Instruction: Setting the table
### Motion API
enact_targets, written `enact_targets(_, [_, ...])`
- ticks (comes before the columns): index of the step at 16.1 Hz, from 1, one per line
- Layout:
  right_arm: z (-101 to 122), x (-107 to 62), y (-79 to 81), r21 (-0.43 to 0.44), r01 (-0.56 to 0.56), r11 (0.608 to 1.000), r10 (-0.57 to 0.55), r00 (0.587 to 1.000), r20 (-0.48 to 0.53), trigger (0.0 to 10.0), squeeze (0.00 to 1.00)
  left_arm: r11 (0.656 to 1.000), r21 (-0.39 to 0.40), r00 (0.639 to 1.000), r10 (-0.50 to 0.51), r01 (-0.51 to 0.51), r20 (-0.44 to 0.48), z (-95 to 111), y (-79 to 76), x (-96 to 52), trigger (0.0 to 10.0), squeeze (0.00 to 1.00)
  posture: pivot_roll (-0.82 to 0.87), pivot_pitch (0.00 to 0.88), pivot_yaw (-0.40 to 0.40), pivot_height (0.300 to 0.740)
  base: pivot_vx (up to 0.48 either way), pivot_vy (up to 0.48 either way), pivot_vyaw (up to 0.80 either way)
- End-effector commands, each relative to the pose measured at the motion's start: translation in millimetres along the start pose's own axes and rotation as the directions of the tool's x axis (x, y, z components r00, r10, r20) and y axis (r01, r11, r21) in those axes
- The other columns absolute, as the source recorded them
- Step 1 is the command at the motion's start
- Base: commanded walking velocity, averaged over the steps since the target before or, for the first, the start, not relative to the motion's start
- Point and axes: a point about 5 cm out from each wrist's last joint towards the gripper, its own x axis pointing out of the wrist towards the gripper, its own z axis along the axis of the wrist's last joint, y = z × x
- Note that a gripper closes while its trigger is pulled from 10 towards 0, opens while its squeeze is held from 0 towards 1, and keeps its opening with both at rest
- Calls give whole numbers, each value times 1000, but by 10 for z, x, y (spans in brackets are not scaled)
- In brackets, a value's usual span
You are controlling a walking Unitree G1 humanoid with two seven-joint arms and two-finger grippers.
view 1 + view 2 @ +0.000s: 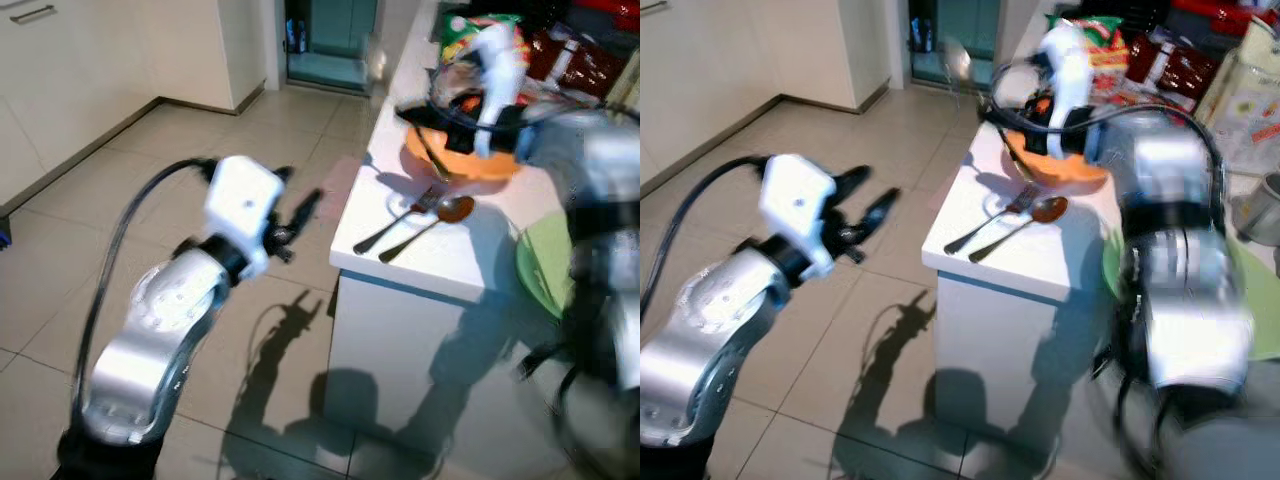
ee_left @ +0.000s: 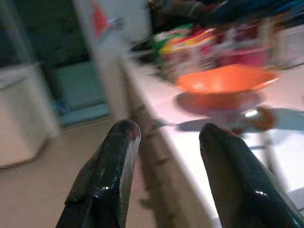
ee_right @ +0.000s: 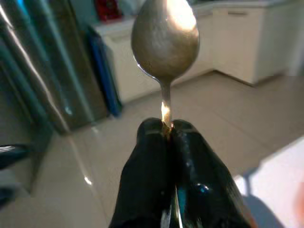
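A white counter (image 1: 440, 265) is seen standing on a tiled floor (image 1: 250, 330). Near its front left corner a fork (image 1: 398, 221) and a spoon (image 1: 432, 222) are laid side by side, their handles pointing toward the front edge. Just behind them an orange bowl (image 1: 462, 163) is set near the left edge. Colourful packets (image 1: 560, 55) are gathered toward the back edge, and a green plate (image 1: 545, 265) is placed toward the right.
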Motion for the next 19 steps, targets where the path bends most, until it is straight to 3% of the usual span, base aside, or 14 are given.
enact_targets(1, [31,-133,149,37,41,998,-44,995,93,235,0,999,6,999,40,-40,22,30,27,-51,10000,0,-19,0,-1,740,0,0,0])
enact_targets(2, [-66,-220,270,24,92,995,-95,981,170,9882,0,999,2,999,43,-43,9,0,16,-86,10000,0,-20,0,0,740,0,0,0])
enact_targets(3, [-238,-385,456,36,182,983,-185,944,273,10000,0,999,-9,999,44,-45,-9,-46,-19,-134,10000,0,-26,0,6,740,0,0,0])
enact_targets(6, [-408,-702,776,50,319,946,-311,858,409,10000,0,999,-27,999,36,-36,-2,-88,-145,-147,10000,0,-41,0,24,740,0,0,0])
enact_targets(8, [-449,-846,957,52,397,917,-378,817,436,10000,0,998,-40,999,45,-45,1,-102,-144,-175,10000,0,-52,0,25,740,0,-172,0])
enact_targets(10, [-575,-910,997,25,461,887,-426,796,431,10000,0,997,-42,998,58,-58,6,-99,-143,-164,10000,0,-48,0,14,740,0,-469,0])
enact_targets(13, [-679,-898,1005,35,469,882,-442,802,401,10000,0,992,-44,993,121,-120,11,-98,-114,-147,10000,0,-31,0,-7,740,0,-475,0])
enact_targets(19, [-746,-893,1102,20,458,889,-428,813,395,10000,0,985,-43,986,168,-168,-2,-129,-31,-199,10000,0,-48,0,-25,740,0,-475,-507])
